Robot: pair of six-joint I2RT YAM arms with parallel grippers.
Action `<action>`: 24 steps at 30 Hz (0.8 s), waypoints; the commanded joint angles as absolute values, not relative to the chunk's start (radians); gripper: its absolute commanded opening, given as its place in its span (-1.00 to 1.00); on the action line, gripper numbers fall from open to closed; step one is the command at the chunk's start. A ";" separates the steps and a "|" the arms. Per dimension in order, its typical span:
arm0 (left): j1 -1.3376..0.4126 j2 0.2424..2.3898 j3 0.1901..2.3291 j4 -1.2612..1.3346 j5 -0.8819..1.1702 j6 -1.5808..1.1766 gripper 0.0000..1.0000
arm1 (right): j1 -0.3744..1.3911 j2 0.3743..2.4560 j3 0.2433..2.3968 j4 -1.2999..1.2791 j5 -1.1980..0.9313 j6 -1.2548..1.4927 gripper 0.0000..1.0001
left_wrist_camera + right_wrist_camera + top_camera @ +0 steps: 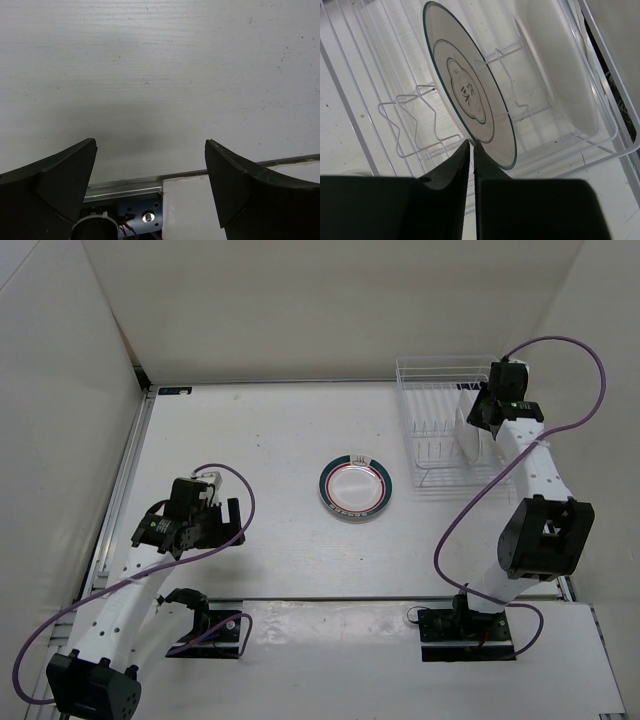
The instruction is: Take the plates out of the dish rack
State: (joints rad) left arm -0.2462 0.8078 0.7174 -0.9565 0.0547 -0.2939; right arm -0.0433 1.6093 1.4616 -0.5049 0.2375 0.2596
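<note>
Plate (pixel 470 95) stands on edge in rack (pixel 430 361), dead ahead of my right fingers (pixel 455 165), which are shut but do not hold it; left fingers (pixel 55 175) gape wide, well apart.

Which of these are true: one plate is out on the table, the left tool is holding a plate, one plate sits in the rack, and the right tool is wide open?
1. The green-rimmed plate lies flat on the table. True.
2. The left tool holds a plate. False: it is open and empty over bare table.
3. The plate with the drawing stands in the dish rack. True.
4. The right tool is spread wide. False: it is shut near that plate's rim.
</note>
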 commanded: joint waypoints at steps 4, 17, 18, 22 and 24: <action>-0.249 0.802 0.727 -0.937 0.071 -0.299 1.00 | -0.064 1.684 1.391 -0.538 0.164 0.279 -0.77; -0.248 0.808 0.726 -0.939 0.074 -0.301 1.00 | -0.077 1.683 1.404 -0.537 0.127 0.275 -1.00; -0.247 0.804 0.727 -0.940 0.075 -0.298 1.00 | -0.077 1.675 1.402 -0.537 0.126 0.273 -1.00; -0.248 0.801 0.724 -0.939 0.077 -0.298 1.00 | -0.075 1.660 1.405 -0.532 0.120 0.268 -1.00; -0.248 0.799 0.726 -0.939 0.075 -0.299 1.00 | -0.075 1.643 1.407 -0.534 0.117 0.268 -1.00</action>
